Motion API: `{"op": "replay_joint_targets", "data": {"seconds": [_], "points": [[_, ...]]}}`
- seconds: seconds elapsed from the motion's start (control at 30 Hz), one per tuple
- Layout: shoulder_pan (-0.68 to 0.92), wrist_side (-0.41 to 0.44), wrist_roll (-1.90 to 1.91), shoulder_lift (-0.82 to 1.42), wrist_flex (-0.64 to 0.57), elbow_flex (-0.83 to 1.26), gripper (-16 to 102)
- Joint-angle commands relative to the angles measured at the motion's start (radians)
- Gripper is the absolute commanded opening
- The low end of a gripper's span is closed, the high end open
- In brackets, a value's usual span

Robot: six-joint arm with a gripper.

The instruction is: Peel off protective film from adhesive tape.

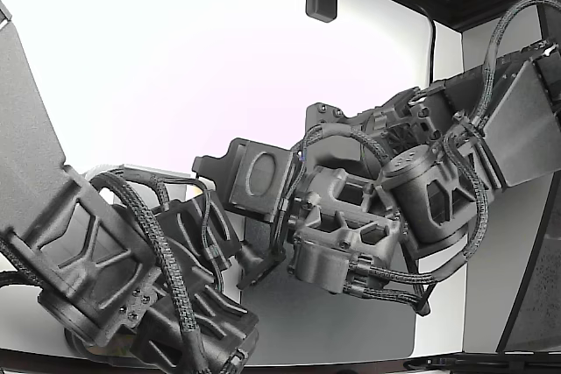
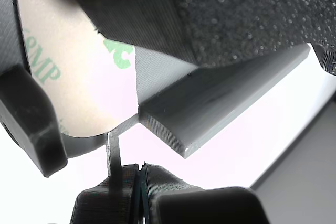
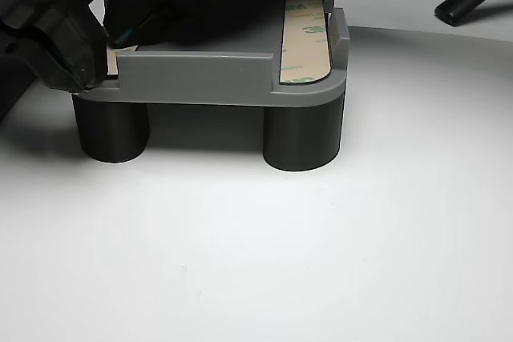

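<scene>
- The white bench (image 3: 264, 262) takes up most of the other view, pretty much glowing under the light.
- Two dark arms fill the exterior view, one arm (image 1: 105, 260) low on that view's left, the second arm (image 1: 421, 172) reaching in from that view's right, both wrapped in braided cables.
- A grey fixture (image 3: 200, 78) stands on the bench on round dark legs (image 3: 303, 135).
- Adhesive tape (image 3: 304, 42) with green 3M print on its film lies in the fixture's slot on the other view's right; another strip (image 2: 79, 77) shows in the wrist view.
- The end effector (image 2: 139, 174) is clenched, a thin grey piece on its left finger reaching to that strip's edge.
</scene>
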Motion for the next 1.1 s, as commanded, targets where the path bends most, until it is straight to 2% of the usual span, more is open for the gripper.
{"op": "replay_joint_targets", "data": {"seconds": [0.0,1.07], "points": [[-0.005,0.002,0.003,0.012,-0.002,-0.035,-11],[0.02,0.017,0.031,-0.011,0.008,-0.052,-11]]}}
